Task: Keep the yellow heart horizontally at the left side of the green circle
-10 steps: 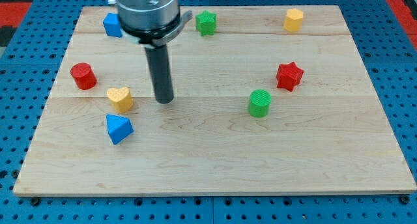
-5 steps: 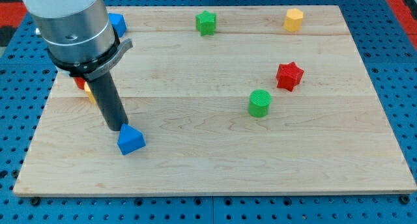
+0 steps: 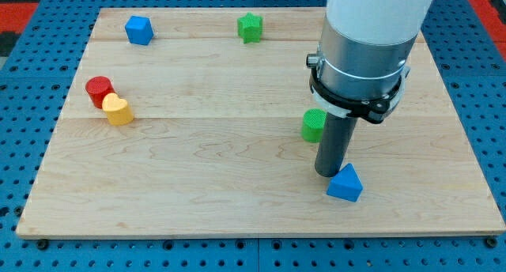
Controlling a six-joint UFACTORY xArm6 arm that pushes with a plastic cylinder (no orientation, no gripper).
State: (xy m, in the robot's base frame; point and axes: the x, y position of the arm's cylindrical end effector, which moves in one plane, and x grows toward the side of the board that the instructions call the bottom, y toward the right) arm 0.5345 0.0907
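Note:
The yellow heart [image 3: 118, 110] lies at the view's left, touching the red cylinder [image 3: 99, 90] just above-left of it. The green circle [image 3: 312, 126] stands right of centre, partly hidden behind the rod. My tip [image 3: 328, 172] rests just below the green circle and touches the upper left of a blue triangular block [image 3: 345, 183]. The heart is far to the left of the green circle and slightly higher in the view.
A blue block [image 3: 138, 29] sits at the top left and a green star [image 3: 251, 26] at the top centre. The arm's grey body [image 3: 368, 43] hides the top right of the wooden board [image 3: 237, 193], so nothing there can be seen.
The rod has swept from the left side to the right, and the blue triangular block has moved with it to below the green circle. The yellow heart now sits against the red cylinder.

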